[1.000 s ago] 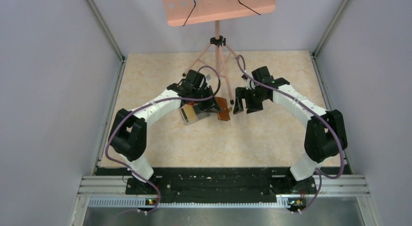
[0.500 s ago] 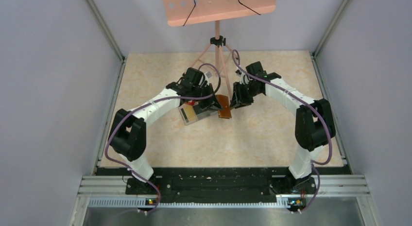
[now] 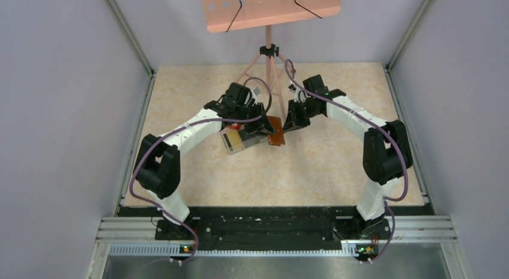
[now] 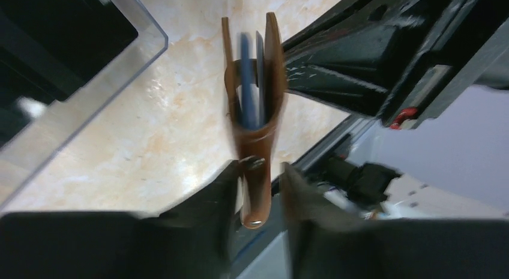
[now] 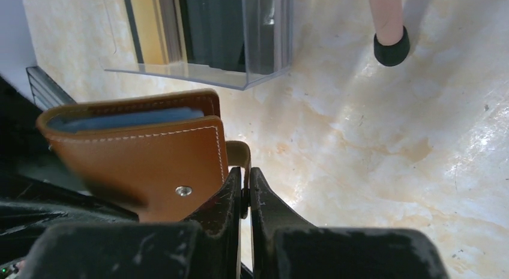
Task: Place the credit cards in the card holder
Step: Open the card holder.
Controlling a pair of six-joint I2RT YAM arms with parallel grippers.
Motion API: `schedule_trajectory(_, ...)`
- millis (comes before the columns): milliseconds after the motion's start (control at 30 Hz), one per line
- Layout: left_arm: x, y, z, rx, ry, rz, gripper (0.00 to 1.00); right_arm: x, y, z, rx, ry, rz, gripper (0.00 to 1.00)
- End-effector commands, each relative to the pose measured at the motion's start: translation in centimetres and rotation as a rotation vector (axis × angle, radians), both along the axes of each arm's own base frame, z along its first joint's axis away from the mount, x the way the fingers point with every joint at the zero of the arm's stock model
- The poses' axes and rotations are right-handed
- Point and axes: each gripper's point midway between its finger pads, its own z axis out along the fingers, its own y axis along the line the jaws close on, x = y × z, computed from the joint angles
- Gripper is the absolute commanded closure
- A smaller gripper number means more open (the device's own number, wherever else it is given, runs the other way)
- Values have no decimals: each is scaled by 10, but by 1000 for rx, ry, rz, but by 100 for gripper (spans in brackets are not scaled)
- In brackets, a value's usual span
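The brown card holder (image 3: 277,132) is held off the table between both arms. In the left wrist view I see the card holder (image 4: 255,129) edge-on with a blue credit card (image 4: 245,90) inside it. Its lower end sits between the fingers of my left gripper (image 4: 261,171), which is slightly open, with a gap showing on each side. My right gripper (image 5: 246,177) is shut on the holder's snap strap (image 5: 239,154). The blue card (image 5: 129,119) shows in the fold. A tan-yellow card (image 5: 147,27) and dark cards (image 5: 210,27) stand in the clear box.
The clear plastic box (image 3: 237,141) lies on the table under my left gripper (image 3: 262,126). A pink music stand (image 3: 269,57) stands behind, one rubber foot (image 5: 390,48) close to the box. Grey walls close in both sides.
My right gripper has swung left to the card holder and shut on its strap. My left jaws have eased apart a little around the holder.
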Motion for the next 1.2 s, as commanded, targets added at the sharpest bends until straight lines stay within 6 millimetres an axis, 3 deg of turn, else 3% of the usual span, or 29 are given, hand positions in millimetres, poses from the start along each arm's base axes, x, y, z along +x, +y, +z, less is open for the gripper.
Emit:
schedule_trajectory(0, 17, 6, 41, -7, -191, 11, 46, 6, 11, 70, 119, -203, 73, 100)
schedule_trajectory(67, 22, 20, 51, 52, -293, 39, 29, 7, 10, 98, 143, -287, 97, 100)
schedule_trajectory(100, 26, 30, 55, 93, -348, 57, 10, 5, 12, 113, 167, -331, 125, 100)
schedule_trajectory(133, 29, 41, 61, 138, -413, 73, 2, 0, 15, 128, 198, -364, 162, 100)
schedule_trajectory(233, 39, 68, 82, 232, -589, 126, 1, -16, 23, 165, 291, -450, 286, 100)
schedule_trajectory(333, 40, 84, 103, 267, -728, 89, 1, -34, 27, 191, 363, -491, 383, 100)
schedule_trajectory(467, 36, 91, 125, 262, -880, -49, 1, -52, 30, 208, 440, -496, 473, 100)
schedule_trajectory(667, 10, 70, 134, 117, -1048, -374, 4, -72, 35, 221, 551, -459, 566, 100)
schedule_trajectory(833, -11, 51, 135, -31, -1177, -541, 5, -79, 35, 228, 582, -453, 591, 100)
schedule_trajectory(967, -18, 40, 135, -127, -1216, -574, 4, -84, 35, 231, 610, -434, 609, 100)
schedule_trajectory(1167, -11, 27, 133, -156, -1197, -577, 4, -90, 35, 233, 645, -405, 630, 100)
